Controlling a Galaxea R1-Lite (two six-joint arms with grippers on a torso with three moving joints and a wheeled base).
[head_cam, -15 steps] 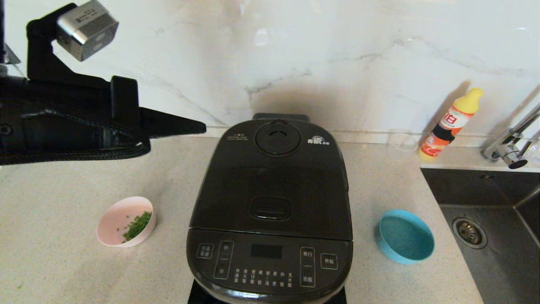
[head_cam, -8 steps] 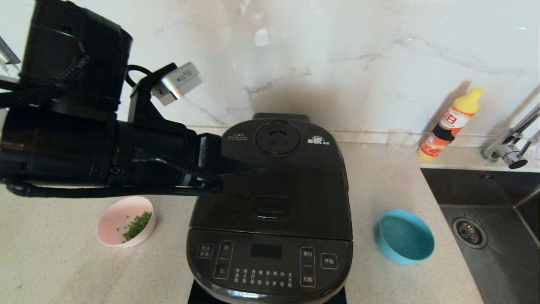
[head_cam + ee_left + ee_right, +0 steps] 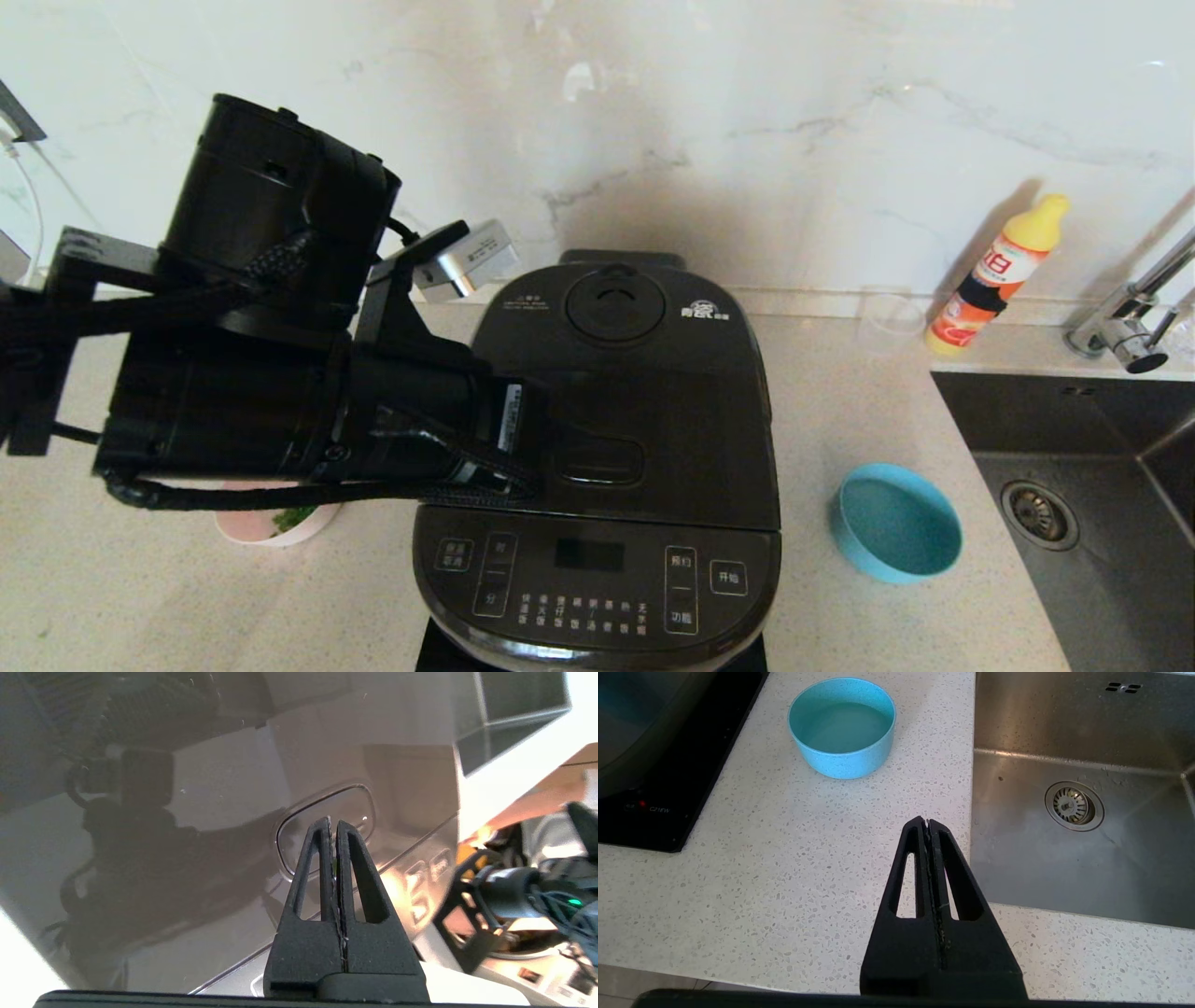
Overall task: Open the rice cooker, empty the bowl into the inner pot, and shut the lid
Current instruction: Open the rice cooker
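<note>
The black rice cooker point(image 3: 597, 579) stands mid-counter with its lid point(image 3: 672, 401) closed, so the inner pot is hidden. My left gripper point(image 3: 569, 443) reaches in from the left over the lid. In the left wrist view it point(image 3: 332, 820) is shut and empty, tips over the oblong release button point(image 3: 301, 819); I cannot tell if they touch. A pink bowl point(image 3: 271, 530) with green bits lies mostly hidden under the left arm. A blue bowl point(image 3: 896, 523) sits right of the cooker. My right gripper point(image 3: 928, 821) is shut and empty above the counter near the blue bowl point(image 3: 841, 725).
A steel sink point(image 3: 1102, 523) with a tap point(image 3: 1130, 317) is at the right. A yellow-capped bottle point(image 3: 994, 275) and a clear glass point(image 3: 889, 313) stand by the marble wall. A black hob point(image 3: 658, 788) lies under the cooker.
My left arm has swung down and to the right, from above the counter's left side to over the cooker lid, now covering most of the pink bowl.
</note>
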